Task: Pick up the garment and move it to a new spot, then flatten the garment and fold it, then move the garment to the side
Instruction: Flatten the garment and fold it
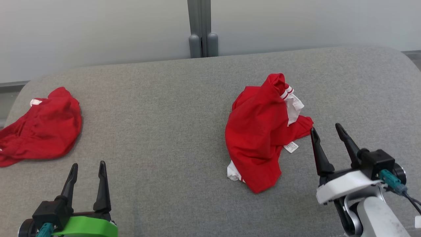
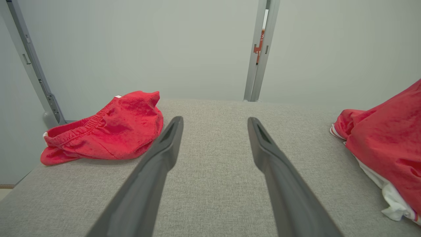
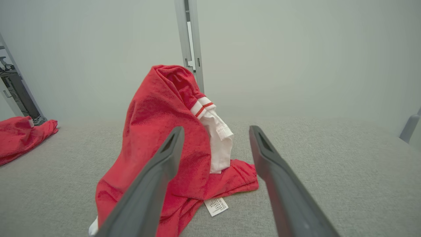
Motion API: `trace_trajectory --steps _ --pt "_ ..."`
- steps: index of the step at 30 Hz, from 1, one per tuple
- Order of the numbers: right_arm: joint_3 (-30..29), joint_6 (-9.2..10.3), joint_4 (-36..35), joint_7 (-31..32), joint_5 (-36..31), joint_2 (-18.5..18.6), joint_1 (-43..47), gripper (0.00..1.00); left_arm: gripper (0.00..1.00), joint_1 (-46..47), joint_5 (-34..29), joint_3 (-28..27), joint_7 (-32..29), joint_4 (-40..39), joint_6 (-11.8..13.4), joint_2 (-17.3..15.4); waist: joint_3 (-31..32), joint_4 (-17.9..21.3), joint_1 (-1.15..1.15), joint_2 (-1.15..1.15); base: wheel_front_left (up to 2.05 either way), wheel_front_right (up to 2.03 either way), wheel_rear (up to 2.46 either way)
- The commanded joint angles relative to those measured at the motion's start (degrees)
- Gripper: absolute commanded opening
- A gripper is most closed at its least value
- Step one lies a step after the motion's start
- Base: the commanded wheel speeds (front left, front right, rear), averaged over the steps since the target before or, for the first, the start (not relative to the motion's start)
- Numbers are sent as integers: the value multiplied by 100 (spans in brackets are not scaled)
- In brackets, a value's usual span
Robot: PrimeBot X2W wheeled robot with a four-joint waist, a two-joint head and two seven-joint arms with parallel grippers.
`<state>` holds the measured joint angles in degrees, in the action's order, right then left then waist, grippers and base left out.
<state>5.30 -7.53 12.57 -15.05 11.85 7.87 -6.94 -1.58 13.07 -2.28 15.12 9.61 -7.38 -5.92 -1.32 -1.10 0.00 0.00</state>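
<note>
A crumpled red garment with white striped trim (image 1: 261, 131) lies heaped right of centre on the grey padded surface (image 1: 164, 115); in the right wrist view the same garment (image 3: 158, 131) rises in a peak, a white care label at its base. My right gripper (image 1: 325, 128) stands open just right of it, its left fingertip close to the cloth's edge, holding nothing. At the lower left my left gripper (image 1: 88, 165) is open and empty, well apart from that garment, whose edge (image 2: 388, 141) shows at the right of the left wrist view.
A second red garment with an elastic waistband (image 1: 39, 128) lies bunched at the far left edge of the surface, also seen as a red heap (image 2: 108, 131) in the left wrist view. A pale wall and a grey metal post (image 1: 202, 29) stand behind.
</note>
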Motion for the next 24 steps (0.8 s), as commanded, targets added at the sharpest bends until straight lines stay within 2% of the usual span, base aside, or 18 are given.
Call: trace_trajectory --steps 1,7,15,24 --pt "25 8 95 -20 -60 88 -244 100 100 132 20 17 4 0 -19 10 -183 -47 0 0 0 0 0" --pt "141 8 797 -20 -83 426 -1302 100 100 405 74 147 4 -7 -19 -15 -632 -150 0 0 0 0 0" --pt "411 8 2265 -16 1 734 -2410 100 100 812 165 378 4 59 -19 -35 -1071 -461 0 0 0 0 0" --pt "906 8 3107 -17 194 759 -2780 100 100 996 200 461 4 78 -19 -45 -1222 -748 0 0 0 0 0"
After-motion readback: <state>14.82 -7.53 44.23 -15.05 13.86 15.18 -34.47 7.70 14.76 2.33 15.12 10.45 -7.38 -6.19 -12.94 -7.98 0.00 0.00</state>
